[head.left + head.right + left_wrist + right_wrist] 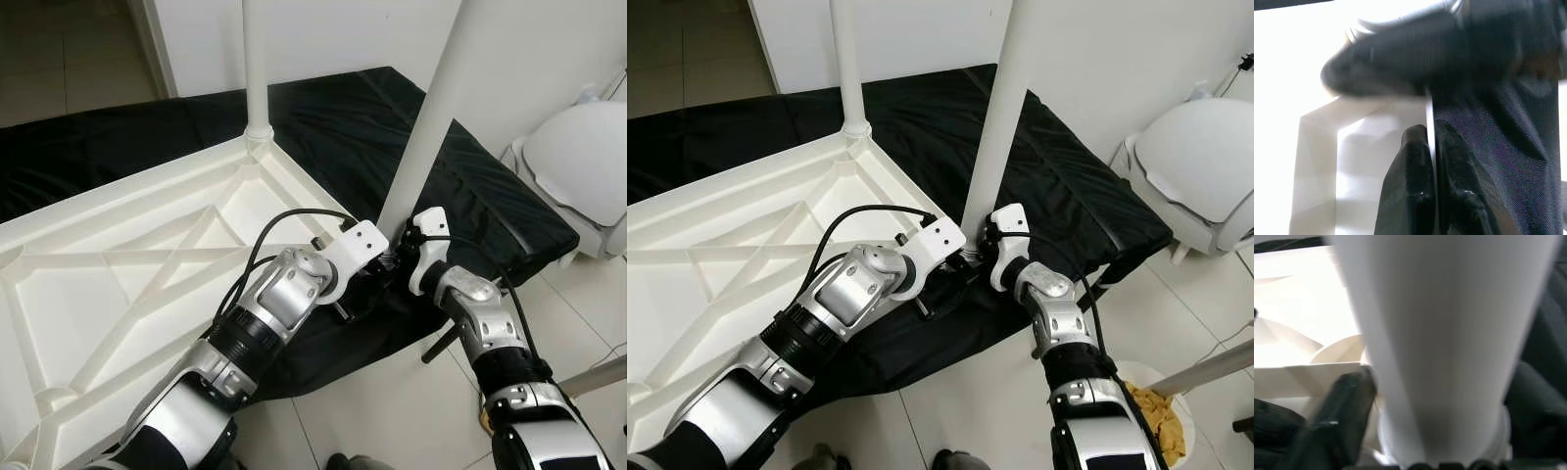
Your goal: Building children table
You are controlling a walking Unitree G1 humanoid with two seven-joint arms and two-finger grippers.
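White plastic tabletop [147, 264], upturned on black cloth [353, 127]: left tool [1431, 161] pinched shut on its rim. Right tool [982, 257] at the near round white leg's [999, 127] base, grip indeterminate; the leg should be kept plumb while seating.

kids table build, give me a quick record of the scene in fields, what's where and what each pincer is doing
tabletop: white ribbed plastic tabletop, lying upside down on the black cloth
far leg: white tube leg standing upright in the far corner socket
near leg: second white tube leg standing at the near corner, leaning a little
left pincer: left pincer shut on the thin white edge of the tabletop beside the near leg
right pincer: right pincer at the near leg's base; grip cannot be told
surroundings: white rounded plastic seat on the tiled floor
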